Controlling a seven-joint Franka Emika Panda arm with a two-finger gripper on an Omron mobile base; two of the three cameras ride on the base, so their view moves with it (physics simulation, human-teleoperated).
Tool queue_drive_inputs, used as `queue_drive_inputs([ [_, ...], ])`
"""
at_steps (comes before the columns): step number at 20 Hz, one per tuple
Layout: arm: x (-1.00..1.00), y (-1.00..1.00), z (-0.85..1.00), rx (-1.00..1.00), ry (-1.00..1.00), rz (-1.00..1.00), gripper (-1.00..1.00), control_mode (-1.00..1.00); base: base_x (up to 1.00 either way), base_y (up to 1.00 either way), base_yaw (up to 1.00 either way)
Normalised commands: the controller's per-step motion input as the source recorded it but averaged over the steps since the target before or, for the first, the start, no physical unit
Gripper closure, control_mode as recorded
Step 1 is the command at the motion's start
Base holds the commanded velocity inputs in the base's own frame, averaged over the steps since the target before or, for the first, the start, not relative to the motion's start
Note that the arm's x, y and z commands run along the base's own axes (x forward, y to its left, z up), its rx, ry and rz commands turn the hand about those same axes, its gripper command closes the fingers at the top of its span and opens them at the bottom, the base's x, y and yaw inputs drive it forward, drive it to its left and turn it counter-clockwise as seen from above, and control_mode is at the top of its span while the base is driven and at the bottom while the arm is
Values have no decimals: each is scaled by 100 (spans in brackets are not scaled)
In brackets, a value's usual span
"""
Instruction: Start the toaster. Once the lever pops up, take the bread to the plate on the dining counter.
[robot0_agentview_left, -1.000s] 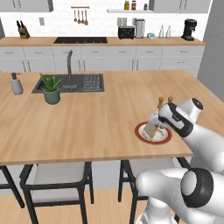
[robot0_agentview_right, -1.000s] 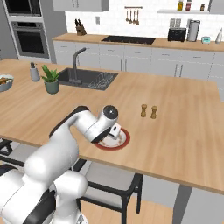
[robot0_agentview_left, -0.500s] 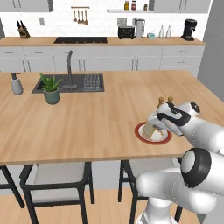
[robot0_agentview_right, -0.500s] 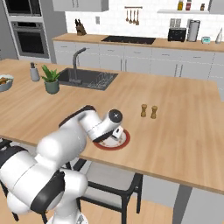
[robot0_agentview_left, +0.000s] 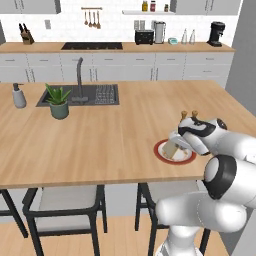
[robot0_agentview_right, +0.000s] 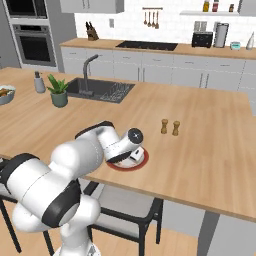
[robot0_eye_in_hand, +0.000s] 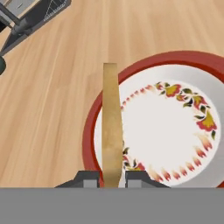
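Gripping the bread (robot0_eye_in_hand: 112, 127) edge-on between its two fingers, the end effector (robot0_eye_in_hand: 110, 178) is clamped on the slice low over the plate (robot0_eye_in_hand: 183, 135). In the left base view the bread (robot0_agentview_left: 171, 148) tilts above the red-rimmed plate (robot0_agentview_left: 161, 154), which sits near the front edge of the light-wood worktop (robot0_agentview_left: 105, 135). Two small shakers (robot0_agentview_right: 170, 127) stand behind the plate (robot0_agentview_right: 142, 161).

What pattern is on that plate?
The plate has a red rim and a white centre ringed with small flowers, clearest in the hand view.
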Motion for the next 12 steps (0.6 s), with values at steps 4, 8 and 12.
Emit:
queue_drive_inputs([
  [4, 11, -5, -21, 0, 0, -2, 100, -100, 0, 0, 0],
  [8, 5, -1, -7, 0, 0, 0, 100, -100, 0, 0, 0],
  [12, 0, 0, 0, 0, 0, 0, 100, -100, 0, 0, 0],
])
